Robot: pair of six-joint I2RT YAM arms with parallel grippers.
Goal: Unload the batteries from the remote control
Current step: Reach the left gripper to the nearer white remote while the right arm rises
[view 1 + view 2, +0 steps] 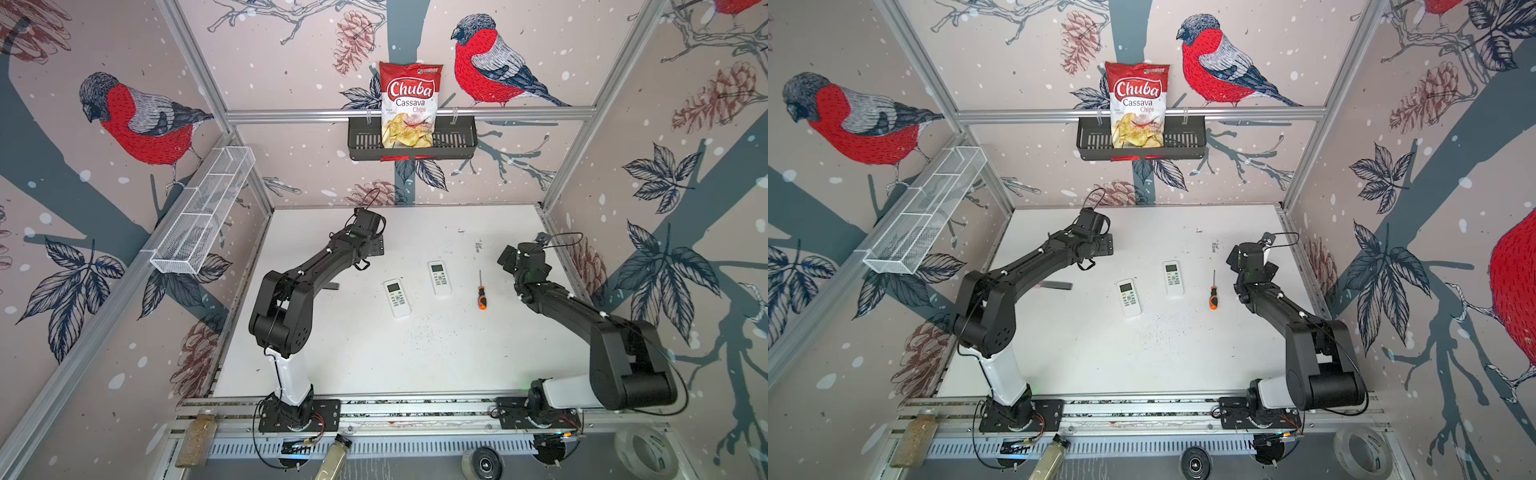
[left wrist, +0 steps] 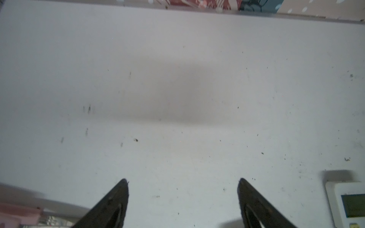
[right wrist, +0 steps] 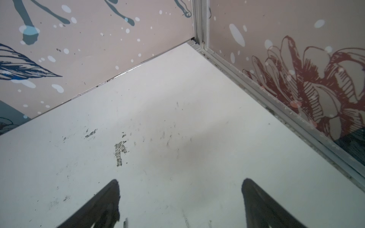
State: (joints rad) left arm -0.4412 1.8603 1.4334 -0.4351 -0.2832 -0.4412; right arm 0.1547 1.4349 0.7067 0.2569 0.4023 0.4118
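Two white remote controls lie face up mid-table in both top views, one nearer the front [image 1: 397, 298] [image 1: 1128, 297] and one further back [image 1: 439, 278] [image 1: 1172, 278]. No batteries are visible. My left gripper [image 2: 182, 181] hangs open over bare table, left of and behind the remotes. A corner of a remote [image 2: 349, 205] shows at the edge of the left wrist view. My right gripper [image 3: 179, 182] is open and empty over the table towards the back right corner. The left arm's wrist [image 1: 361, 237] and the right arm's wrist [image 1: 525, 259] are both clear of the remotes.
An orange-and-black screwdriver [image 1: 481, 293] lies right of the remotes. A dark flat strip [image 1: 332, 286] lies by the left arm. On the back wall a black basket [image 1: 457, 141] holds a chips bag [image 1: 409, 104]. A white wire basket [image 1: 203, 216] hangs on the left wall.
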